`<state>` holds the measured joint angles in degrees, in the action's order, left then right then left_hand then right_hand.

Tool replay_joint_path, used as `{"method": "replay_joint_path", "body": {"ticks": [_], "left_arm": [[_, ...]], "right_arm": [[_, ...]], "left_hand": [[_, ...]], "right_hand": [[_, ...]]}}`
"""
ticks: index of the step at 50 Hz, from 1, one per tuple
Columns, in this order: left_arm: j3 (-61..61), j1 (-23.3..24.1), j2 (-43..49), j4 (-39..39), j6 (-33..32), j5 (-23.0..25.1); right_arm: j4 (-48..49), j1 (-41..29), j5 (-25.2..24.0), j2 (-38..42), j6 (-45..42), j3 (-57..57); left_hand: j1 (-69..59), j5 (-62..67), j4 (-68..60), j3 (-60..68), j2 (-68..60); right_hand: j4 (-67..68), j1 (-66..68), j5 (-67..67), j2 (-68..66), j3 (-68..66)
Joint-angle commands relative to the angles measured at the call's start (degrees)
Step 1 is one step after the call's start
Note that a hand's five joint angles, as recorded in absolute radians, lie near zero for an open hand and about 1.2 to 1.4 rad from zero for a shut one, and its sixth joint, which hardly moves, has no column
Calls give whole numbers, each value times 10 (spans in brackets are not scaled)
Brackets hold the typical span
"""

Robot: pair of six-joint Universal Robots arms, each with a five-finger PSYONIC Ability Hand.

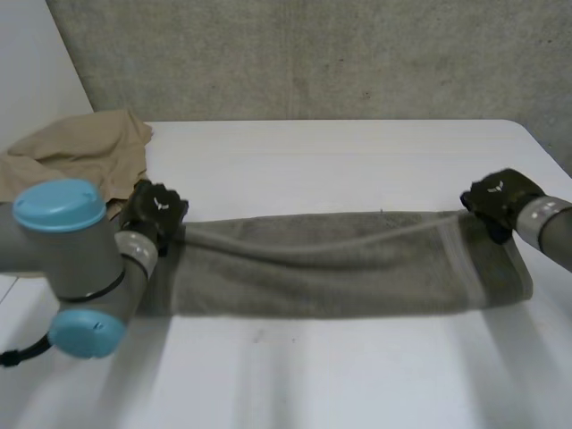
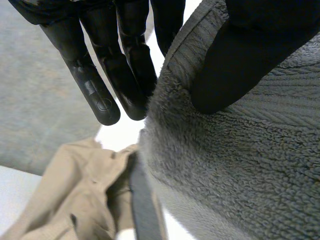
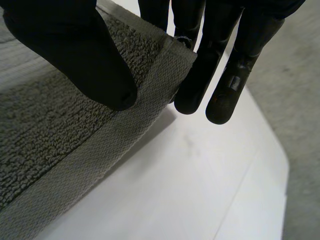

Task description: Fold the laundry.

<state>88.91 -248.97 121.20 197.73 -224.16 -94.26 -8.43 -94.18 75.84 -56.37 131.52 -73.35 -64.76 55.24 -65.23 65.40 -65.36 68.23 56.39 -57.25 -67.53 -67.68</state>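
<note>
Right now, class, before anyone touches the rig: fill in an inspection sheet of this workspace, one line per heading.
Surface: white table, carrying all the laundry.
Job's things: grey towel, a long band stretched across the table between the hands; beige cloth crumpled at the far left corner.
Clutter: nothing seen.
Hands: left hand pinches the towel's left end, thumb on top; right hand pinches its right far corner, thumb on top.
Cables: nothing seen on the table.
Surroundings: concrete wall behind the table.
</note>
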Motion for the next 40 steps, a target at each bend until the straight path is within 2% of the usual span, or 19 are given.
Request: {"method": "replay_joint_path", "body": {"ticks": [1,6,7,8,9,11,12,16,19,22,23,26,27,31,34,38,40], "left_arm": [[-111,3,84,15,-5,-23],[-161,8,127,10,-5,-30],[-166,9,131,10,-4,-30],[-169,14,138,10,-4,-30],[-172,16,141,11,-5,-30],[-175,23,143,12,-5,-32],[-175,28,143,11,-3,-32],[-172,42,134,10,0,-32],[-163,48,111,10,1,-34],[-137,49,56,9,5,-34],[-114,49,29,9,12,-32],[-79,51,-9,9,32,-31],[-54,51,-34,9,50,-30],[13,52,-88,11,104,-27],[49,53,-111,16,131,-25],[93,53,-127,20,167,-25],[100,53,-126,23,172,-24]], "right_arm": [[46,-37,62,86,14,108],[53,-51,92,137,9,163],[53,-54,96,146,9,171],[54,-59,106,161,9,187],[53,-62,111,168,8,195],[51,-67,127,180,10,209],[49,-71,148,183,14,217],[49,-78,172,153,35,211],[49,-76,163,111,70,191],[53,-72,122,38,119,144],[49,-70,91,-2,136,118],[40,-65,45,-54,148,83],[26,-52,15,-78,149,58],[-27,4,-40,-101,146,-22],[-43,29,-62,-106,143,-69],[-13,62,-85,-108,102,-155],[9,73,-86,-102,81,-174]], "left_hand": [[-80,76,-76,74,-74],[-50,45,-46,44,-44],[-8,4,-4,2,-2],[152,-157,157,-158,158],[277,-281,281,-283,283],[548,-552,552,-554,554],[521,-525,525,-527,527],[548,-552,552,-554,554],[548,-552,552,-554,554],[548,-552,552,-554,554],[548,-552,552,-554,554],[548,-552,552,-554,554],[548,-552,552,-554,554],[548,-552,552,-554,554],[548,-552,552,-554,554],[548,-552,552,-554,554],[548,-552,552,-554,554]], "right_hand": [[118,236,-127,-125,-123],[118,236,-127,-125,-123],[118,236,-127,-125,-123],[118,236,-127,-125,-123],[-60,58,50,53,54],[-549,-430,539,542,543],[-582,-464,573,575,577],[-582,-464,573,575,577],[-582,-464,573,575,577],[-582,-464,573,575,577],[-582,-464,573,575,577],[-582,-464,573,575,577],[-582,-464,573,575,577],[-582,-464,573,575,577],[-573,-455,564,566,568],[-445,-327,436,438,440],[-438,-320,429,431,433]]}}
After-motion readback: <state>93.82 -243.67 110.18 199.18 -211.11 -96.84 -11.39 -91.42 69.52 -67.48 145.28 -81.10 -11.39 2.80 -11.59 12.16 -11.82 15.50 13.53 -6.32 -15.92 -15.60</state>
